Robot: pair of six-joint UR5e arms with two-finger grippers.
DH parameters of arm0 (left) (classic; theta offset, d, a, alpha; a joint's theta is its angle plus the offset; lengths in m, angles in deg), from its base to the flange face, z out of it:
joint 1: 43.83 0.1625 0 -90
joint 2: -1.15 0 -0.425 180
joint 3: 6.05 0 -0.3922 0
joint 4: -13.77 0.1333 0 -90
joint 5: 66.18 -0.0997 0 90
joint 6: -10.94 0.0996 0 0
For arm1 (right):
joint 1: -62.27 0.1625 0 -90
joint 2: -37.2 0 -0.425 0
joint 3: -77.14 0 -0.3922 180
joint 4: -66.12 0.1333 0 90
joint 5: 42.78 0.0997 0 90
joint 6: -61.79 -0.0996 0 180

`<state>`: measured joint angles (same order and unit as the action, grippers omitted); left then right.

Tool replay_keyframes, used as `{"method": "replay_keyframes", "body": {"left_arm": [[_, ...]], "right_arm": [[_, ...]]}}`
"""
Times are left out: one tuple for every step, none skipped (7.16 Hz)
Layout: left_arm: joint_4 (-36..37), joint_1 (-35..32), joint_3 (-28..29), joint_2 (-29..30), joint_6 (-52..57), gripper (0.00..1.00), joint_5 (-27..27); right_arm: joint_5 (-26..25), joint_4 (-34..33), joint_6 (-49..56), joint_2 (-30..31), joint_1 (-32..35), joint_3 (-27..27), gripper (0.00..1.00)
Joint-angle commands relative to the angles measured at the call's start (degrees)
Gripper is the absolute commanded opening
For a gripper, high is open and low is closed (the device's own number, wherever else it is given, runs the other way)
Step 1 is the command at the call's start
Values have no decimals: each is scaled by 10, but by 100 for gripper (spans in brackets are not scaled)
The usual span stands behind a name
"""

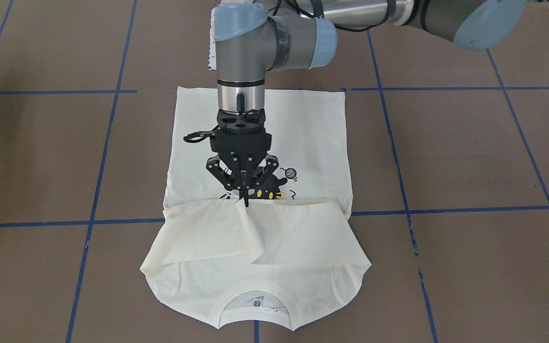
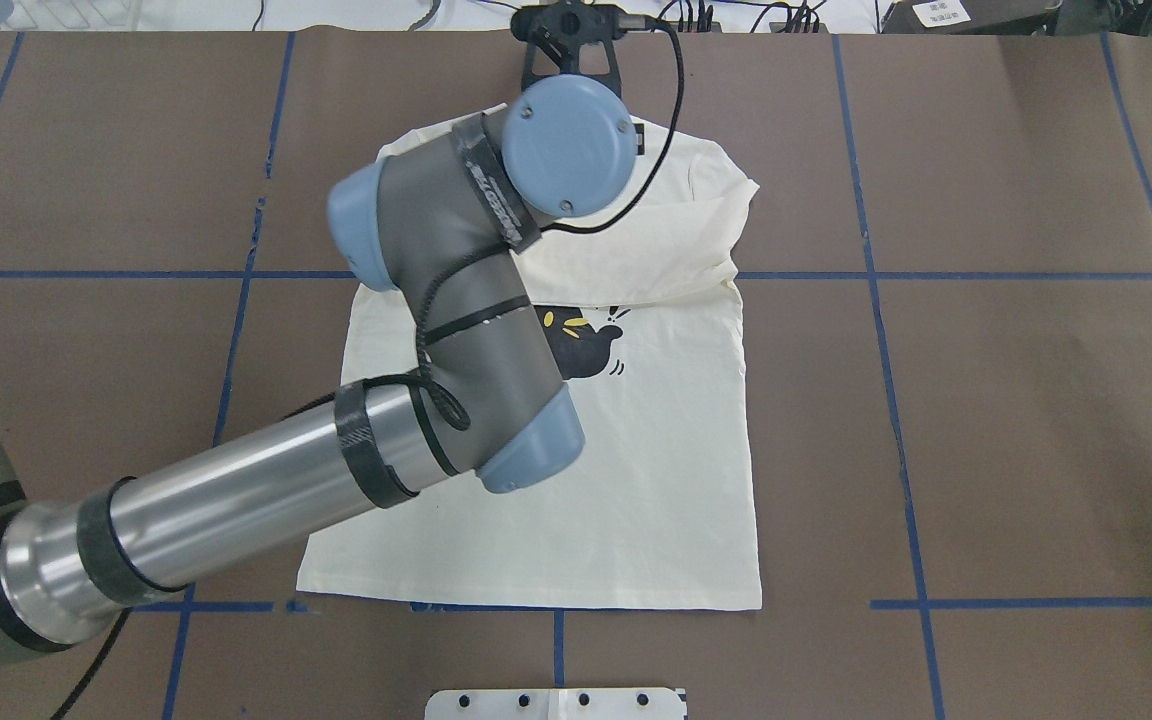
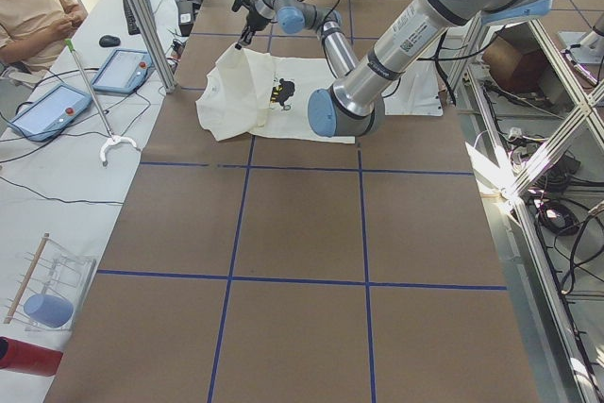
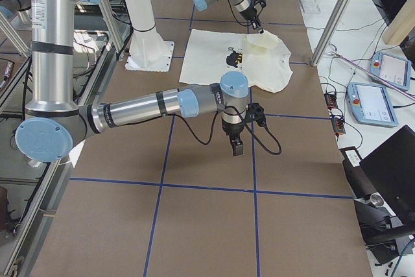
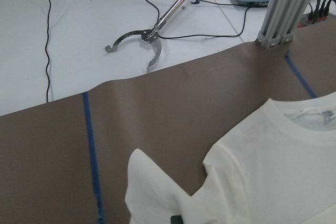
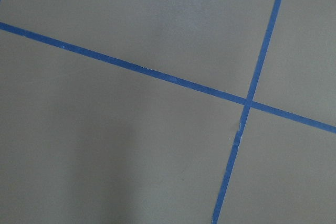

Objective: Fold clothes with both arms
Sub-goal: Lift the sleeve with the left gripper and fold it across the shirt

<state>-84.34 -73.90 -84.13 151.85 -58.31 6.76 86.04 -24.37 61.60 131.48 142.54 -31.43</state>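
The left gripper (image 1: 245,200) points down at a slant over the middle of the T-shirt (image 1: 303,138). Its two fingers are brought together into a narrow point, with cream cloth pinched between them. The pinch sits on the upper edge of the folded-in sleeves (image 1: 203,228), at the place where the two flaps meet; which flap is caught cannot be told. In the side views the cloth rises in a small peak up to the fingertips. In the left wrist view a dark fingertip (image 5: 176,219) shows at the bottom edge, against raised cloth.

The T-shirt lies print-side up on the brown surface (image 1: 470,152), near its middle. Its collar (image 1: 255,305) faces the operators' side and its hem lies toward the robot. Both sleeves are laid across the chest and cover the lower part of the cat print (image 2: 581,345). The yarn ball (image 1: 291,173) shows just beside the gripper's linkage.

The right gripper (image 4: 235,146) hangs pointing down over bare surface, well apart from the T-shirt. It shows only in the side view, so whether its fingers are apart or together cannot be told. Its wrist camera sees only crossing blue tape lines (image 6: 157,74).
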Motion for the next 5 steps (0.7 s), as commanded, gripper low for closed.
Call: {"method": "replay_keyframes", "body": {"left_arm": [[-43,48,77,34,-11,0,-50],[-48,51,105,49,-7,0,-49],[-113,53,107,46,-7,99,-44],[-178,57,112,43,-4,100,-36],[-178,57,108,49,18,100,13]], "right_arm": [[0,1,-1,1,1,1,100],[0,1,-2,0,1,1,100],[1,1,-2,-1,1,1,100],[3,1,-2,-1,1,2,100],[11,11,-2,-2,0,1,100]]}}
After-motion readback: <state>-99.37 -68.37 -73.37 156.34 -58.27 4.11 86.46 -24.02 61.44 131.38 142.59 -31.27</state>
